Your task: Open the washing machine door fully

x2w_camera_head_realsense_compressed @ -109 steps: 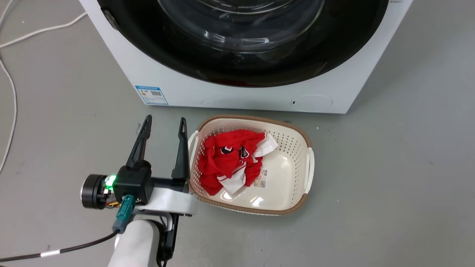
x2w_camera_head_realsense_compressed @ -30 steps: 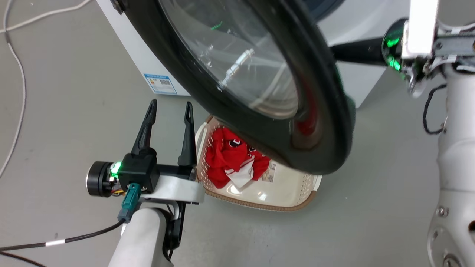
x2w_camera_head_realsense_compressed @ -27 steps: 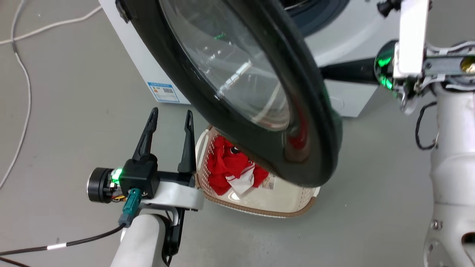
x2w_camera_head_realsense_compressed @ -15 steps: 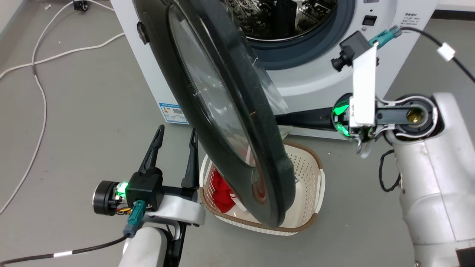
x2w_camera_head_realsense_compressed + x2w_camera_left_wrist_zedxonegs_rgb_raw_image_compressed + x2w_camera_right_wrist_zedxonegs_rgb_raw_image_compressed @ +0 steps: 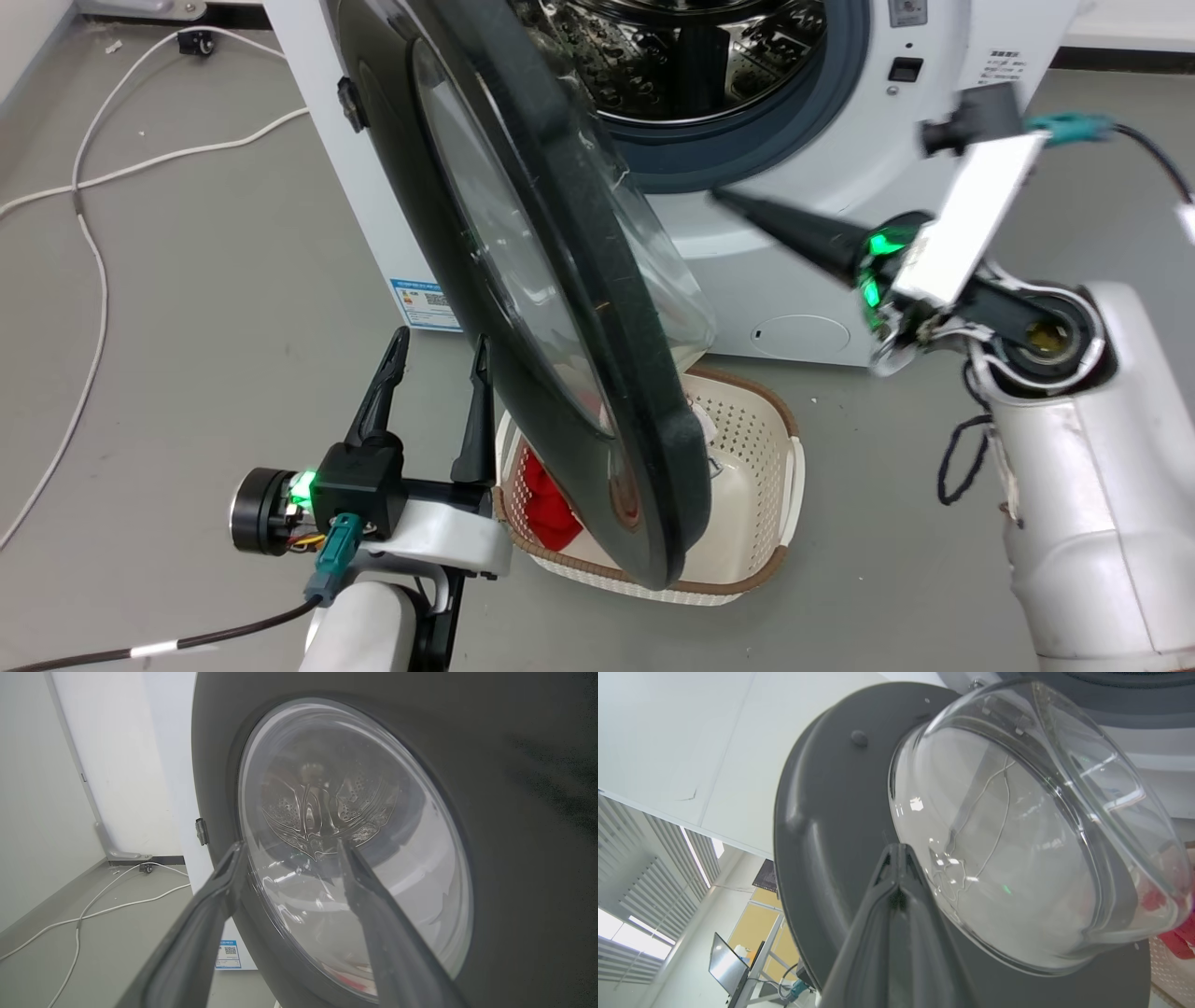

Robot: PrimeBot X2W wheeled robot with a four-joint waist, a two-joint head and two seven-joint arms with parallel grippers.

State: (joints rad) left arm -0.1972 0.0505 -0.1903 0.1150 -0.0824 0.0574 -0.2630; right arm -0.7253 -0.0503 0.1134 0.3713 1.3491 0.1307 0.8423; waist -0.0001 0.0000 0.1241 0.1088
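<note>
The washing machine door point(image 5: 579, 252) stands swung out on its left hinge, almost edge-on in the head view, with its clear glass bowl point(image 5: 667, 280) on the right. My right gripper point(image 5: 724, 196) is shut on nothing. It points up-left at the door's inner side, a short gap from the bowl. In the right wrist view the shut right gripper point(image 5: 899, 851) aims at the dark inner rim point(image 5: 817, 826) beside the bowl point(image 5: 1017, 858). My left gripper point(image 5: 439, 345) hangs open, low on the door's outer side. The left wrist view has the open left gripper point(image 5: 289, 847) facing the door's outer glass point(image 5: 350, 849).
The white washer point(image 5: 822, 280) shows its steel drum point(image 5: 691, 56) and blue-grey rubber ring point(image 5: 747, 149). A cream basket point(image 5: 784, 467) holding red cloth point(image 5: 546, 499) sits on the floor under the door's lower edge. White cables point(image 5: 93, 243) trail over the grey floor at left.
The door went from shut to swung wide toward the left, and the head camera rose. The right arm came in behind the door and now tilts up-left. The left gripper stayed put.
</note>
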